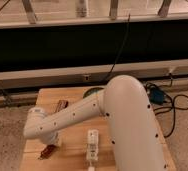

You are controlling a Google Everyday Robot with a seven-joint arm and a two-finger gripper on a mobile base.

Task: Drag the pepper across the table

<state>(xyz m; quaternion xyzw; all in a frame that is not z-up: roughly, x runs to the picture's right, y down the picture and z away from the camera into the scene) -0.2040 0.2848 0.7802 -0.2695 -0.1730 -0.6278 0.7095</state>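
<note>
Since our gripper (pixel 51 142) sits low just over the pepper (pixel 47 152) at the near left corner of the table (pixel 72 153), and is closing, but we cannot tell whether it holds anything, we judge the risk is slipping off the slender pepper, or nudging it over the near edge.

The pepper (pixel 47 152), slim and reddish-brown, lies slantwise near the left front corner of the light wooden table (pixel 73 149), right below my gripper (pixel 52 142).

White arm (pixel 87 112) bends sharply downward; gripper (pixel 52 143) hangs low beneath its wrist.
</note>
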